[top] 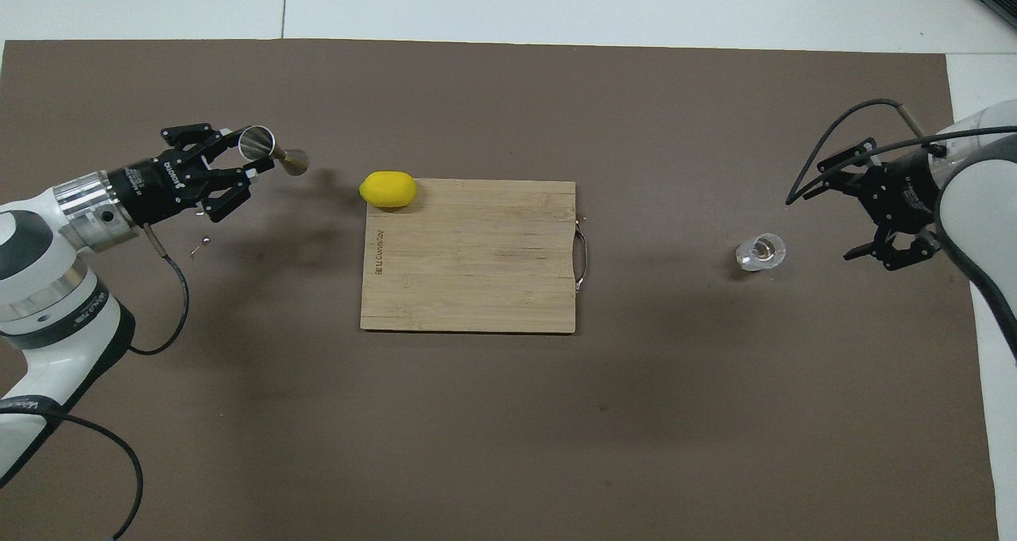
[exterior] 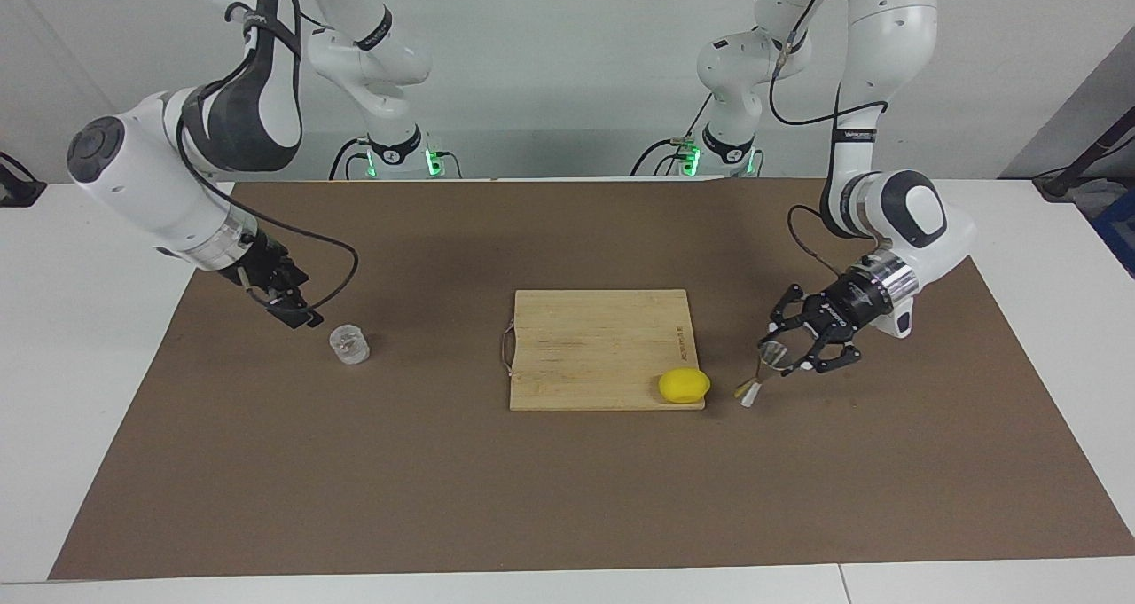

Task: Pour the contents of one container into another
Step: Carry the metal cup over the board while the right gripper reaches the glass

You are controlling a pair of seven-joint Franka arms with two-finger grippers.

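Tumbler [exterior: 349, 344] and right gripper [exterior: 293, 307] give the relation the next move turns on: the glass stands upright on the brown mat [exterior: 567, 498] toward the right arm's end of the table [exterior: 89, 364], and the gripper hangs high beside it, on the side slightly farther from the robots and toward that end. Its jaws stand apart and empty, so it must travel toward the board to bracket the glass. Wooden cutting board [exterior: 598, 347] lies mid-table with a lemon [exterior: 684, 385] on its corner. Toward the left arm's end, the left gripper [exterior: 785, 356] is clamped on the jigger [exterior: 763, 375], which is tilted, its long axis slanting down toward the lemon, over the mat just beside the board.
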